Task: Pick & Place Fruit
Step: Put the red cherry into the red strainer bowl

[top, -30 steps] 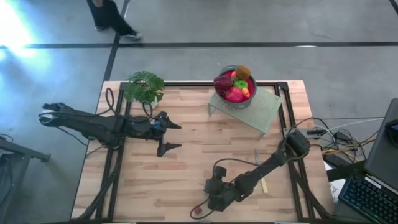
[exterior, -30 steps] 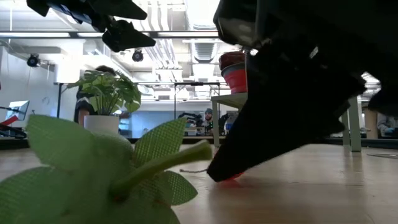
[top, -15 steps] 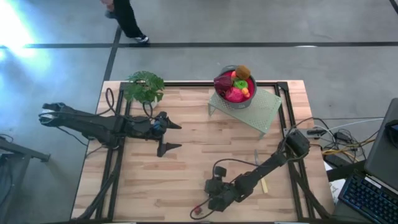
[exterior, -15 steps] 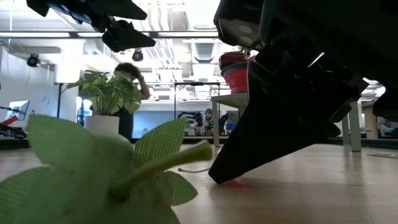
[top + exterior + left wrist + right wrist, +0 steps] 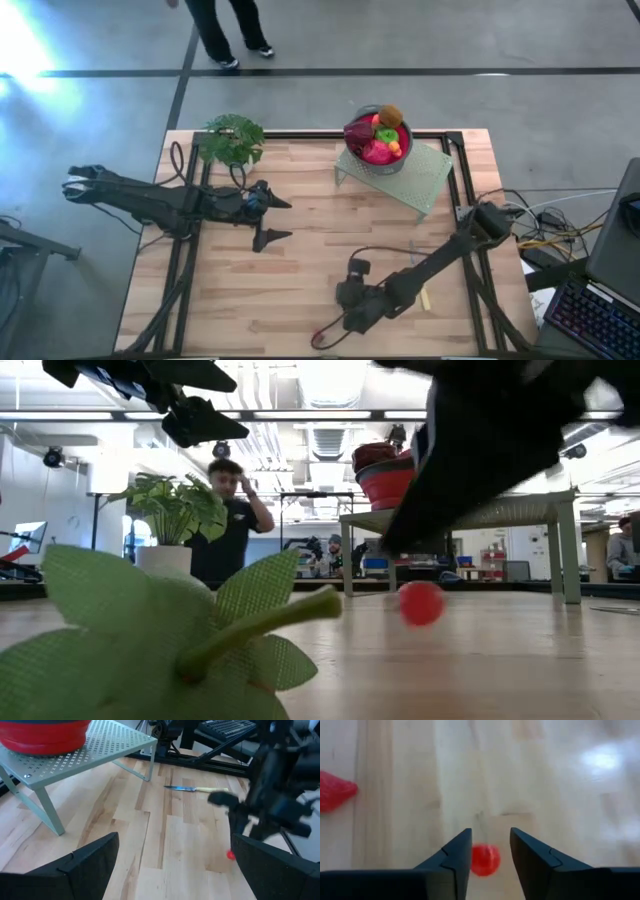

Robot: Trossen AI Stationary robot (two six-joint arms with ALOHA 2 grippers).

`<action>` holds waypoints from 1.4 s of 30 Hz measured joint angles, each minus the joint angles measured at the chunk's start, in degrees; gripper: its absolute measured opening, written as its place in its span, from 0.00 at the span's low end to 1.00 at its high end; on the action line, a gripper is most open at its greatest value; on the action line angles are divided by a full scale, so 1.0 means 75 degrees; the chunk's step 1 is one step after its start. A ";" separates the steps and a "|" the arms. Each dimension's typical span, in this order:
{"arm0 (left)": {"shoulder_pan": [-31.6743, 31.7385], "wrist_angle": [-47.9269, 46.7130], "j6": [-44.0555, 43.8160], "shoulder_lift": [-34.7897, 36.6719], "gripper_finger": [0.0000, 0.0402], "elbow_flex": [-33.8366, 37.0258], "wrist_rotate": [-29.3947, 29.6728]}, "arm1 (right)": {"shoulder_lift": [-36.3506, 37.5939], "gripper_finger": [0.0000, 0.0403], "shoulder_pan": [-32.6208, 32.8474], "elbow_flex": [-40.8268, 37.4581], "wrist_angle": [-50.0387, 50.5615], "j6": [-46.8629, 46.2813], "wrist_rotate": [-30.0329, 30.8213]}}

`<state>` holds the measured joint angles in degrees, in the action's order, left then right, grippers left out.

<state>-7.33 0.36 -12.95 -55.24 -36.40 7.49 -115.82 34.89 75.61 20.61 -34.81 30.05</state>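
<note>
ok so going across the table: the leafy green potted plant sits at the far left corner and the left gripper just hangs next to it with its fingers spread wide, holding nothing, so no worries there. The action is at the near edge, where the right gripper has its fingers parted and empty, and the small round red fruit is lying loose on the wooden table right under the gap. My worry: it looks closer to one finger than the other, so if the jaws close like this I'd guess it gets nudged and rolls instead of getting pinched. It's round and close to the table's front edge, so it could drop off. The little red strawberry is off to one side, well clear. Further right, the round bowl heaped with red, green and orange fruit stands on the pale perforated metal stand, already pretty full, so another piece could bounce out. The slim pale-handled knife lies by the right arm and a low swing could knock it. No brands or readable writing anywhere.
</note>
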 joint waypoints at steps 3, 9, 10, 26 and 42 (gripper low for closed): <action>0.0000 -0.0006 0.0000 0.0000 0.98 0.0003 0.0000 | 0.0622 0.26 -0.0077 0.0000 0.0873 0.0042 0.0126; 0.0000 -0.0003 0.0000 0.0000 0.98 0.0003 -0.0012 | 0.1992 0.14 -0.0215 -0.0006 0.2307 0.0074 0.0994; 0.0000 0.0000 -0.0002 0.0000 0.98 0.0003 -0.0012 | 0.2232 0.13 -0.0229 -0.0016 0.2434 0.0069 0.1050; 0.0000 0.0003 -0.0077 0.0000 0.98 0.0003 -0.0017 | 0.2123 0.23 -0.0239 -0.0708 0.2081 -0.0575 -0.1161; 0.0000 0.0002 -0.0079 0.0000 0.98 0.0009 -0.0017 | 0.0421 0.48 -0.0286 -0.0263 0.1435 -0.1475 -0.1215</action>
<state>-7.33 0.37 -13.54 -55.24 -36.34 7.35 -112.66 32.74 73.64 31.37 -45.88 20.94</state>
